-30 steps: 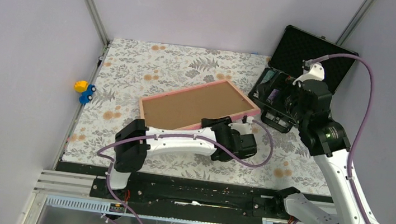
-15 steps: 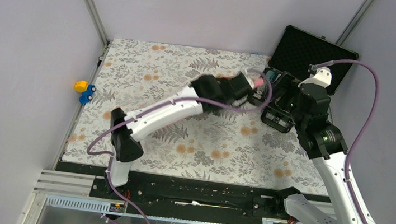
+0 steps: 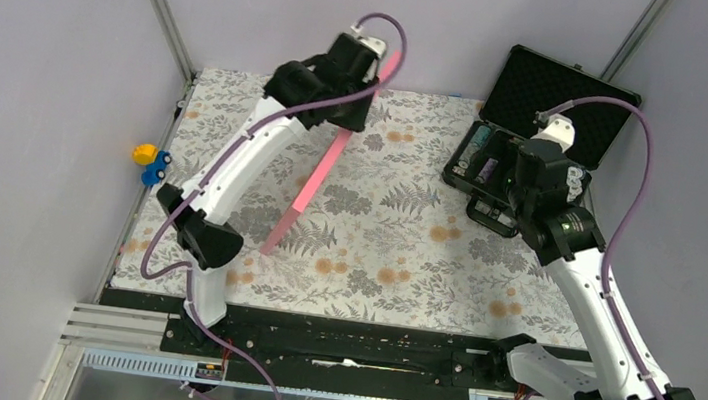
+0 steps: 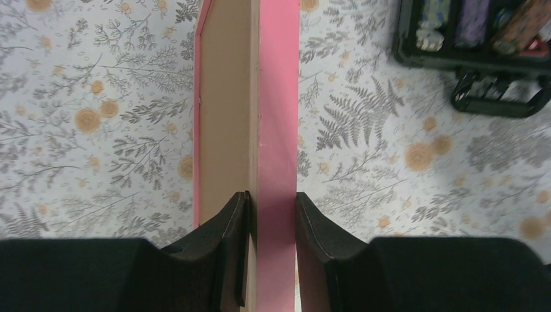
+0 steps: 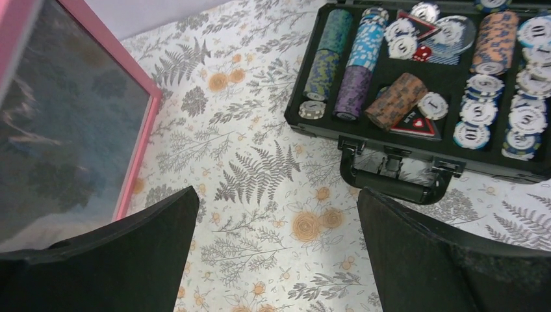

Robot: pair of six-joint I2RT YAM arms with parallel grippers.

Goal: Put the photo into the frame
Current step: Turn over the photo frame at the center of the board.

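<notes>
The salmon-pink frame (image 3: 319,166) stands on edge, slanting from the far middle down toward the near left. My left gripper (image 3: 367,73) is shut on its upper end. In the left wrist view the fingers (image 4: 237,221) pinch the pink edge (image 4: 278,97) and the brown backing board (image 4: 224,110) between them. In the right wrist view the frame's pane faces me, and behind it shows the photo (image 5: 65,136), dark bluish with pale patches under reflections of the cloth. My right gripper (image 5: 276,195) hangs open over the floral cloth, nothing between its fingers.
An open black case (image 3: 541,116) of poker chips (image 5: 422,65) sits at the far right, its handle (image 5: 396,185) just beyond my right gripper. A small yellow and blue toy (image 3: 149,163) lies off the cloth's left edge. Grey walls close in the table.
The frame lay flat, board up, at mid-table. My left arm has lifted it, swung it toward the far side and turned it on edge. The right arm has barely shifted.
</notes>
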